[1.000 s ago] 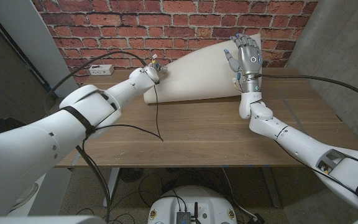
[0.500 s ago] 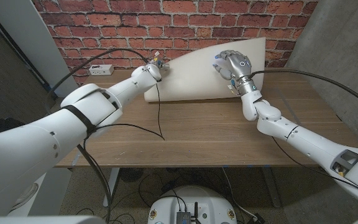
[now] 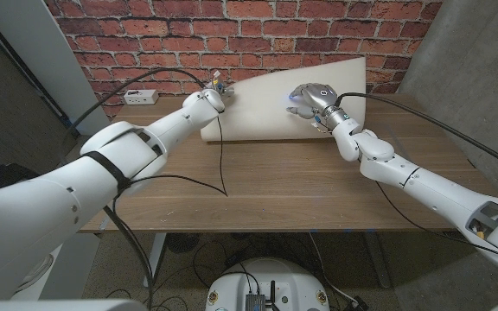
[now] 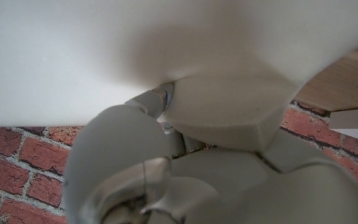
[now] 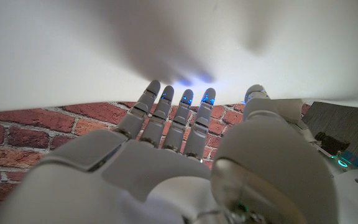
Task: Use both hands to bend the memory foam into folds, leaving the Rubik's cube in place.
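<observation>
The white memory foam (image 3: 258,108) stands tilted at the table's far side, its high edge toward the brick wall. My left hand (image 3: 209,99) grips the foam's low left corner; in the left wrist view its fingers (image 4: 157,102) curl behind the foam (image 4: 104,56). My right hand (image 3: 312,97) leans forward toward the foam's face on the right. In the right wrist view its spread fingertips (image 5: 185,96) are just short of the foam (image 5: 104,43). A small colourful object (image 3: 220,85) shows just above my left hand; I cannot tell whether it is the Rubik's cube.
A white power strip (image 3: 139,97) lies at the table's far left corner. A black cable (image 3: 219,164) hangs from my left arm onto the wooden table (image 3: 266,190). The brick wall (image 3: 188,34) stands close behind the foam.
My right hand has tipped from upright, fingers up, to leaning forward with its fingertips close to the foam. The foam's upper right corner has sunk slightly. The left hand has stayed put.
</observation>
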Controlling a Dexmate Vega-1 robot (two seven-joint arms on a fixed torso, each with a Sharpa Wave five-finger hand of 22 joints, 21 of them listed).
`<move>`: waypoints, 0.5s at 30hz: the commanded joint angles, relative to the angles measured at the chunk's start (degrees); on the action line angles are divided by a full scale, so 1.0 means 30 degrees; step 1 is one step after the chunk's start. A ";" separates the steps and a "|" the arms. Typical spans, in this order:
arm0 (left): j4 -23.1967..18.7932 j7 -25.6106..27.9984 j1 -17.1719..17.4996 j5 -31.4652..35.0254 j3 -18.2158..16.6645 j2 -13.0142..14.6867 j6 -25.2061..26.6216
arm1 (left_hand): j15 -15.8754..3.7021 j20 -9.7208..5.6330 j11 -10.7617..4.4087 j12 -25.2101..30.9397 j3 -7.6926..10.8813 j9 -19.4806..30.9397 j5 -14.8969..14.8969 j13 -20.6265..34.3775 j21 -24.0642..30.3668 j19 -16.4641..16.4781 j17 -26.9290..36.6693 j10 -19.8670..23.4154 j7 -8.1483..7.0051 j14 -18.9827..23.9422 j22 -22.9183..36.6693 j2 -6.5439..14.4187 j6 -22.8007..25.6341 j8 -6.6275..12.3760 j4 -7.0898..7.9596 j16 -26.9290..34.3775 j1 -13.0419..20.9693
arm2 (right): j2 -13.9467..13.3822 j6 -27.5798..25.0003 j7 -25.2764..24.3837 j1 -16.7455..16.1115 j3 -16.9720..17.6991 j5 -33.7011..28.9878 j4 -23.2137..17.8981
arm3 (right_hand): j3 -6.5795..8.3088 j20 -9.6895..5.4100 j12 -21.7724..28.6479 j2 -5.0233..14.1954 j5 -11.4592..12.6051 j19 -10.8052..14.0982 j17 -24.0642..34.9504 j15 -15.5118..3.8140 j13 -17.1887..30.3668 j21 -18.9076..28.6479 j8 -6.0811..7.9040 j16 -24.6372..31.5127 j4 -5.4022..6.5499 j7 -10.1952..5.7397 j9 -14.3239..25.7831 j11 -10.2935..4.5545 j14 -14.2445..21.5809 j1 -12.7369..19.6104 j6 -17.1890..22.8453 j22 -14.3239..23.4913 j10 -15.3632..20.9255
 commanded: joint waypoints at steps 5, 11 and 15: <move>-0.3353 0.0656 0.1275 0.0552 -0.0252 0.1292 0.0939 | -0.0272 0.0004 -0.1240 -0.0160 -0.0064 0.0043 -0.0074 -0.0067 0.0055 -0.0534 0.0099 0.1281 -0.0269 -0.0398 -0.0015 0.0236 -0.0016 -0.0207 0.0057 -0.0042 -0.0222 | 0.0671 -0.1684 0.4366 0.0598 -0.0194 -0.0175 -0.0136 | 0.0497 0.0023 -0.0437 0.1343 0.0138 -0.0067 0.0120 -0.2226 0.0036 -0.0216 -0.0526 -0.0108 0.0325 -0.0242 0.0051 -0.0023 0.0011 -0.0054 -0.0425 0.0036 -0.0071; -0.4560 0.1304 0.1814 0.1091 -0.0334 0.1817 0.0903 | -0.0218 0.0069 -0.1207 -0.0325 -0.0094 0.0025 -0.0070 -0.0141 0.0045 -0.0752 0.0107 0.1048 -0.0370 -0.0613 -0.0022 0.0253 -0.0169 -0.0276 0.0179 -0.0084 -0.0349 | 0.1058 -0.2515 0.5735 0.1075 -0.0640 -0.0355 0.0153 | 0.0428 0.0111 -0.0644 0.1263 0.0050 -0.0068 0.0104 -0.2095 0.0037 -0.0291 -0.0846 -0.0197 0.0402 -0.0189 0.0057 0.0156 -0.0029 -0.0282 -0.0921 0.0034 -0.0200; -0.5341 0.1804 0.2175 0.1550 -0.0363 0.2104 0.1125 | -0.0237 0.0145 -0.1189 -0.0459 -0.0136 0.0007 -0.0070 -0.0205 0.0002 -0.1038 0.0133 0.0867 -0.0534 -0.0898 -0.0027 0.0268 -0.0306 -0.0331 0.0290 -0.0133 -0.0459 | 0.1302 -0.2808 0.6213 0.1362 -0.0923 -0.0399 0.0462 | 0.0345 0.0170 -0.0723 0.1156 0.0004 -0.0057 0.0114 -0.2041 0.0040 -0.0318 -0.0933 -0.0185 0.0442 -0.0158 0.0061 0.0220 0.0046 -0.0426 -0.1023 0.0034 -0.0239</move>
